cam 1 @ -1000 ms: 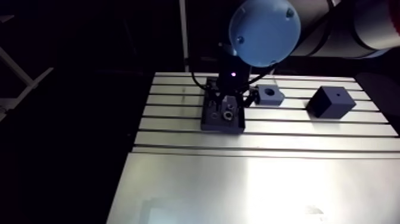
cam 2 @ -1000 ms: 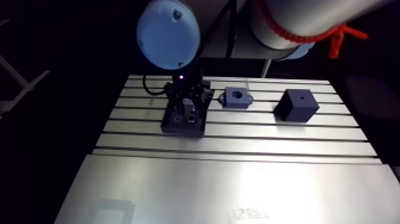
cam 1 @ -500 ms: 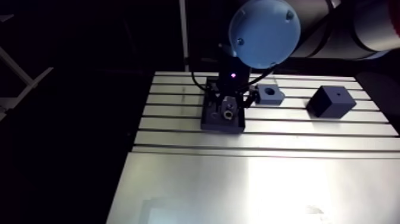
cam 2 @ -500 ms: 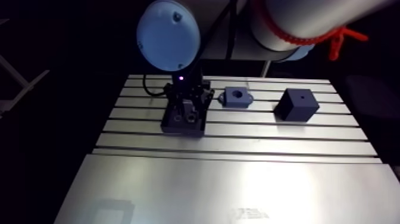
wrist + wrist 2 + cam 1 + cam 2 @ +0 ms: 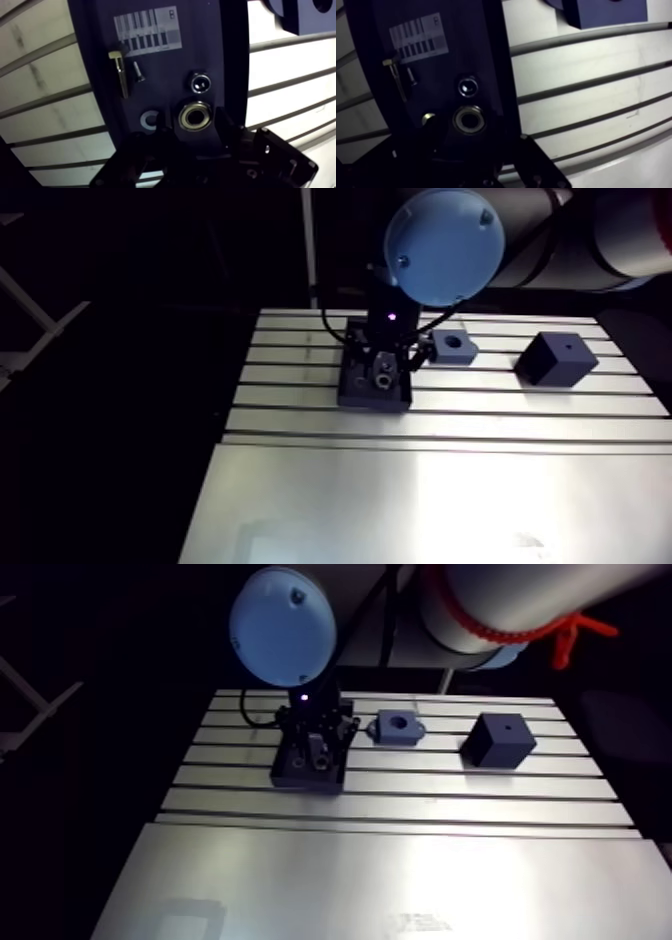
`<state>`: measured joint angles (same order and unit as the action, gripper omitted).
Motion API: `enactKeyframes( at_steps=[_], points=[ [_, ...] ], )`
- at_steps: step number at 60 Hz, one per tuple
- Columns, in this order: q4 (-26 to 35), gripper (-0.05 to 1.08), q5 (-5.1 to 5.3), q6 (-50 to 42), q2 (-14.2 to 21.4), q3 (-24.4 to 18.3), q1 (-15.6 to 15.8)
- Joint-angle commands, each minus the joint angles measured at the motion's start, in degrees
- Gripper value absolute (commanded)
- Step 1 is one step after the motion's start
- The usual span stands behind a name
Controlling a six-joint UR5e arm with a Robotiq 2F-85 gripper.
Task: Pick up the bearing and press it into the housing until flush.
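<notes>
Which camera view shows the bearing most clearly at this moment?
The wrist view: the bearing shows close up, ring and bore plain, between the fingers of the gripper. The arm view shows only tiny pale specks on the dark tray under the gripper.

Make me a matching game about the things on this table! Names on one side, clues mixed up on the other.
Things:
1. bearing
2. bolt
3. housing
4. cube

Clues:
A. gold-coloured, lying by the white label
B. blue, big round hole, beside the tray
C. shiny ring in the tray, just ahead of the gripper
D. dark, tiny hole on top, farthest from the tray

Pairs: 1-C, 2-A, 3-B, 4-D.
</notes>
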<state>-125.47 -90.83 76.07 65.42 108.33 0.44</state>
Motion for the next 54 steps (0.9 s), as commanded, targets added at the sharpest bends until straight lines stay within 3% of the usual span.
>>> enactKeyframes(
  at_steps=[1,54],
  points=[
    [0.00,0.46,0.00,0.00,0.01,0.09,0.00],
    [0.00,0.49,0.00,0.00,-0.34,0.00,0.00]
  ],
)
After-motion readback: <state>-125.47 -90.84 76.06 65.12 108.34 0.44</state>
